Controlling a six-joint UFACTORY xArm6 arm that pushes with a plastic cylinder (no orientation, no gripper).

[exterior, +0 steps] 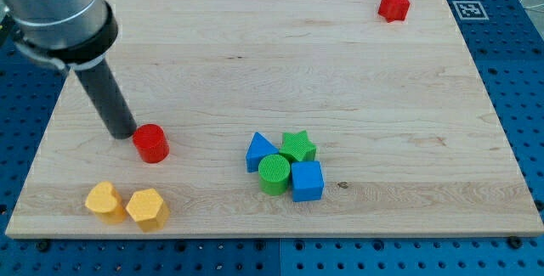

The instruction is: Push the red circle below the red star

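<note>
The red circle [151,143] lies on the wooden board at the view's lower left. The red star [393,5] sits far off at the view's top right, near the board's top edge. My tip [124,132] rests on the board just left of the red circle and slightly above it, touching it or nearly so. The dark rod rises from the tip toward the view's top left.
A cluster sits at the view's lower middle: a blue triangle [260,152], a green star [297,147], a green circle [274,175] and a blue cube [307,180]. Two yellow blocks [104,200] [146,209] lie near the board's bottom left edge.
</note>
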